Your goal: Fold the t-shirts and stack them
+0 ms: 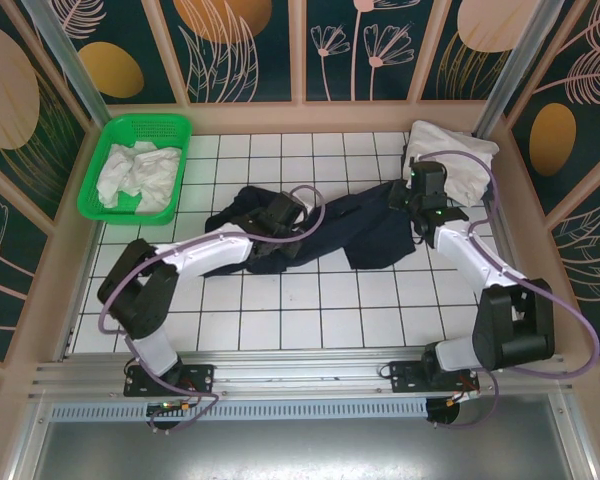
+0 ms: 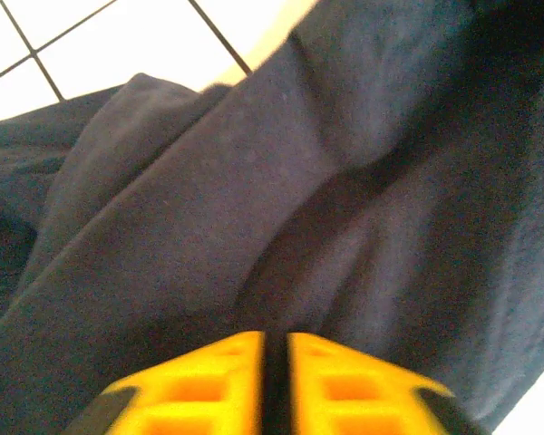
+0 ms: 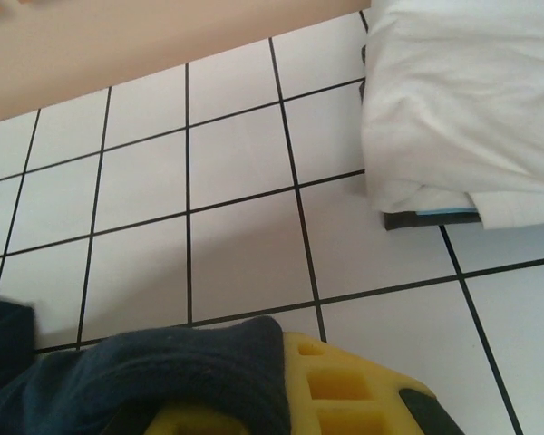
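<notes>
Left claw (image 2: 274, 385) and right claw (image 3: 254, 399) each clamped shut on navy t-shirt (image 1: 365, 228), mid-tabletop (image 1: 310, 300).

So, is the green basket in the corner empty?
No, the green basket holds crumpled white cloth.

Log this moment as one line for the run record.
navy t-shirt: crumpled mid-table, not folded | left tool: shut on it | right tool: shut on it | white t-shirt: folded, far right
</notes>
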`<state>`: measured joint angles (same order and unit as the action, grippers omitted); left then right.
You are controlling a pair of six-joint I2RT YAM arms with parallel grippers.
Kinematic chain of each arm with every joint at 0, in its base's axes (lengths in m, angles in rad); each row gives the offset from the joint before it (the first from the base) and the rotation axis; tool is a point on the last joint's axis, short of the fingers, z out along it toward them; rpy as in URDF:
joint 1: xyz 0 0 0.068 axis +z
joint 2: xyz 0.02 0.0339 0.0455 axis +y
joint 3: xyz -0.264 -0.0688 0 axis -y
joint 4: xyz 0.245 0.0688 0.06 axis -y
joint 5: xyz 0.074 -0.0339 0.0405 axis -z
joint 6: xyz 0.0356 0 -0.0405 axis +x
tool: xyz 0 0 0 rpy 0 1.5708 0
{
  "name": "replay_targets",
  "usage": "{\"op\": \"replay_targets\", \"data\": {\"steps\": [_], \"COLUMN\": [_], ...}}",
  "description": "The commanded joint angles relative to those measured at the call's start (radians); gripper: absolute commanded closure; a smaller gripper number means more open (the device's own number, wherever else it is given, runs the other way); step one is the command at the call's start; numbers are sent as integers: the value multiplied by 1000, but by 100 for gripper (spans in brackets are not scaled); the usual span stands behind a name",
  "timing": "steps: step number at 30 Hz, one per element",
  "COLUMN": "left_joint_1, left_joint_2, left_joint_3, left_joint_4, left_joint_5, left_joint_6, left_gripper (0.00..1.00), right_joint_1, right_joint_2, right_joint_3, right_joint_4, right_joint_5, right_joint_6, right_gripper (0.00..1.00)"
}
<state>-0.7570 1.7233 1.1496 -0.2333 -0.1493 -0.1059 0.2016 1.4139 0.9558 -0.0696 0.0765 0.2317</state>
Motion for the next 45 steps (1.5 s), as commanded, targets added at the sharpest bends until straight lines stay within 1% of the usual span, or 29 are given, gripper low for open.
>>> {"op": "replay_targets", "data": {"steps": [1, 2, 3, 5, 7, 8, 11, 18, 20, 23, 25, 28, 31, 32, 35, 37, 38, 39, 42, 45], "left_joint_1": [11, 11, 10, 10, 10, 10, 1, -30, -32, -33, -33, -35, -35, -35, -35, -34, -33, -33, -21, 21], "left_joint_2": [2, 21, 39, 65, 86, 100, 159, 338, 387, 456, 500, 570, 630, 653, 704, 710, 701, 688, 616, 527], "left_joint_3": [-19, -5, 13, 51, 92, 115, 217, 434, 498, 576, 622, 700, 766, 793, 890, 951, 979, 1005, 1057, 1064], "left_joint_4": [-54, -70, -84, -96, -95, -93, -107, -160, -165, -136, -108, -112, -140, -156, -220, -260, -277, -290, -304, -290], "left_joint_5": [-2, -8, -10, -5, 28, 58, 138, 207, 228, 269, 320, 326, 270, 244, 172, 131, 109, 81, -4, -45], "left_joint_6": [-24, -25, -22, -11, 11, 24, 58, 112, 101, 45, 16, -10, -6, -2, 10, 21, 29, 36, 51, 39], "left_gripper": [52, 46, 43, 41, 40, 39, 38, 41, 42, 41, 42, 44, 51, 57, 82, 94, 98, 100, 100, 100], "right_joint_1": [-7, -7, -6, -6, -6, -6, -6, -8, -8, -8, -8, -9, -9, -10, -3, 24, 56, 96, 225, 330], "right_joint_2": [95, 122, 141, 155, 140, 124, 52, -110, -144, -184, -200, -210, -219, -224, -238, -241, -238, -232, -199, -146], "right_joint_3": [57, 80, 99, 110, 101, 88, 18, -169, -216, -277, -304, -326, -336, -340, -362, -382, -392, -401, -411, -411], "right_joint_4": [40, 10, -20, -61, -94, -103, -107, -57, -40, -8, 8, 12, 13, 18, 59, 106, 141, 170, 255, 348], "right_joint_5": [-9, -4, 7, 34, 57, 64, 61, 7, -2, -28, -39, -45, -57, -57, -144, -200, -216, -222, -211, -212], "right_joint_6": [-42, -38, -29, -15, 0, 6, 22, 83, 106, 134, 145, 154, 163, 168, 206, 245, 266, 282, 314, 336], "right_gripper": [88, 79, 73, 66, 56, 53, 51, 51, 51, 52, 52, 52, 53, 54, 58, 62, 62, 62, 62, 62]}}
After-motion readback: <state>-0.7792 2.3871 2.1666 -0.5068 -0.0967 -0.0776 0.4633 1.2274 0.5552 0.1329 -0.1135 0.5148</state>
